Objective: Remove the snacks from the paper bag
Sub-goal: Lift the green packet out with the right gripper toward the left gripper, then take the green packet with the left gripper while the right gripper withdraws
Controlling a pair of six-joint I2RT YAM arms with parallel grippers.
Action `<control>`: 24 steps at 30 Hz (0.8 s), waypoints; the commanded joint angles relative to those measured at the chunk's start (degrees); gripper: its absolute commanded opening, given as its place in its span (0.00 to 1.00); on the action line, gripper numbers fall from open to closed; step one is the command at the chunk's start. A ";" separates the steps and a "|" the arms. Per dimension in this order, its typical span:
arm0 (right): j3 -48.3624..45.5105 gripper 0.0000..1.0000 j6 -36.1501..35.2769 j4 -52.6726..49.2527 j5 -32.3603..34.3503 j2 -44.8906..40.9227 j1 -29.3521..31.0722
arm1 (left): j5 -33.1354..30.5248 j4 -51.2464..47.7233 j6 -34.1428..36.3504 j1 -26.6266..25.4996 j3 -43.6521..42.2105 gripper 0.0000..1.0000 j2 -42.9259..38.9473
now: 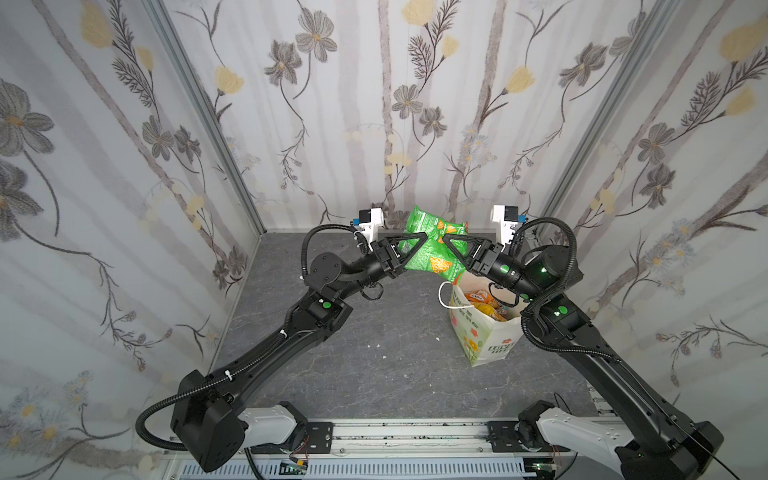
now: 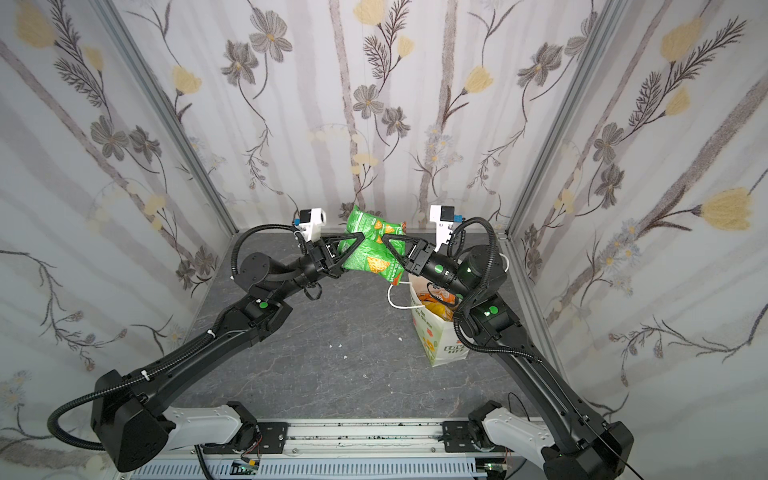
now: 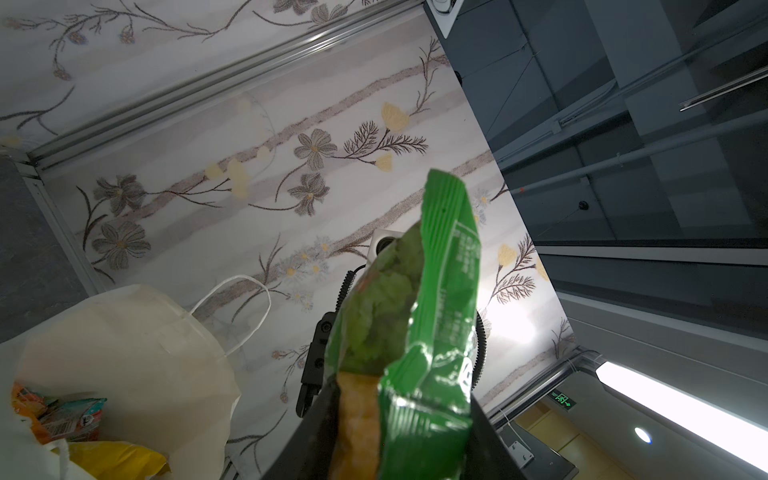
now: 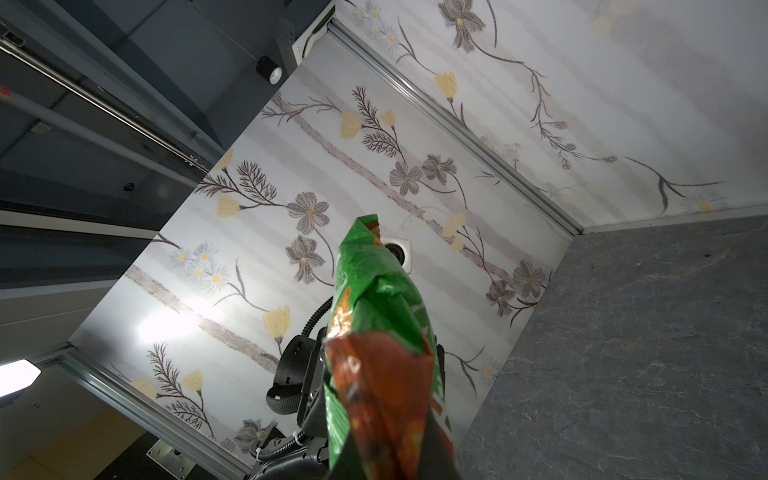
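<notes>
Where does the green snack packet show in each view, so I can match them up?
Top view: green snack packet just right of centre, up-left of the paper bag.
Top view: packet near centre, again up-left of the bag.
Left wrist: packet lower centre, in the foreground.
Right wrist: packet lower centre, in the foreground.
Shared landmark: paper bag, in all but the right wrist view.

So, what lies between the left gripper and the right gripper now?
A green crinkly plastic snack packet, held up off the grey table. The left gripper and the right gripper both touch it at their tips; both top views show this.
</notes>
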 commanded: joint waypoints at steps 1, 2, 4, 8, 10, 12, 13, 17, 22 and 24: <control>0.14 0.20 -0.67 0.16 0.86 -0.12 0.14 | 0.59 -1.37 4.02 -0.13 0.97 0.31 -0.60; 0.30 0.22 -0.77 0.11 0.72 -0.21 0.07 | 0.56 -1.81 4.39 -0.10 1.11 0.28 -1.98; 0.53 0.29 -1.03 0.16 0.46 -0.54 0.14 | 0.59 -1.99 4.75 0.00 1.36 0.23 -2.11; 1.29 0.46 -1.86 -0.46 0.61 -1.49 0.23 | 1.09 -2.03 5.68 0.23 2.08 0.14 -1.93; 1.61 0.55 -2.71 -0.67 0.94 -2.42 0.15 | 1.21 -2.07 6.87 0.81 2.68 0.11 -2.11; 1.84 0.64 -4.07 -1.29 2.02 -3.59 0.23 | 1.10 -2.28 8.99 1.90 3.07 0.10 -2.58; 1.95 0.69 -4.79 -1.59 2.71 -4.29 0.23 | 0.76 -3.39 9.96 2.83 3.36 0.10 -2.95; 1.95 0.92 -7.90 -2.94 5.93 -7.54 0.23 | -0.29 -8.58 16.13 7.15 4.94 0.10 -4.07; -0.23 0.99 -10.95 -4.18 10.54 -11.77 0.23 | -8.27 -18.83 26.55 12.76 5.47 0.10 -5.96; -1.16 1.00 -11.35 -4.38 11.34 -12.82 0.21 | -13.12 -22.73 30.81 14.62 5.13 0.09 -6.28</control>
